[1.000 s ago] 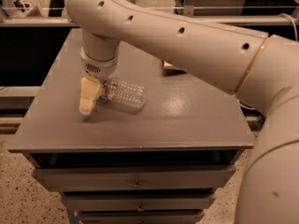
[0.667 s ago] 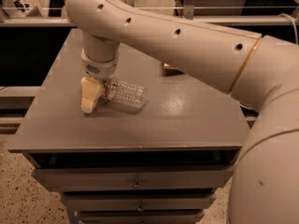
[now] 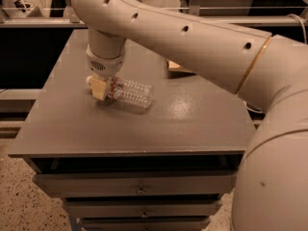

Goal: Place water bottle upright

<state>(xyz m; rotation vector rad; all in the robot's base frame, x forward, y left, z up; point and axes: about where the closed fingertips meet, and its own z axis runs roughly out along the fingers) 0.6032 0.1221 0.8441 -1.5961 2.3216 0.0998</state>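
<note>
Down at the jaws, then: they sit low over the left part of the worktop (image 3: 144,129), right at the cap end of the water bottle (image 3: 132,93). One tan pad shows on the near-left side of the neck, with the red of the label band just beside it. Whether the jaws have actually closed on the neck, or merely bracket it, I cannot tell, because the wrist (image 3: 103,57) hides the far side. The bottle itself lies on its side, ribbed clear body stretching off to the right from the jaws, base end down towards the worktop, cap end tucked under the wrist. So it is not upright, and that is the whole job. My reading is that we are at the grasp stage: the approach is done and contact at the neck looks close. The lift, the swing to vertical, the set-down on the base and the release are all left to do. Moving outward, the big pale arm (image 3: 192,37) sweeps in from the right and crosses the far half of the scene. A small tan object (image 3: 175,67) peeks out from behind it, well apart from the bottle. Below the near edge sit the drawers (image 3: 139,190).
</note>
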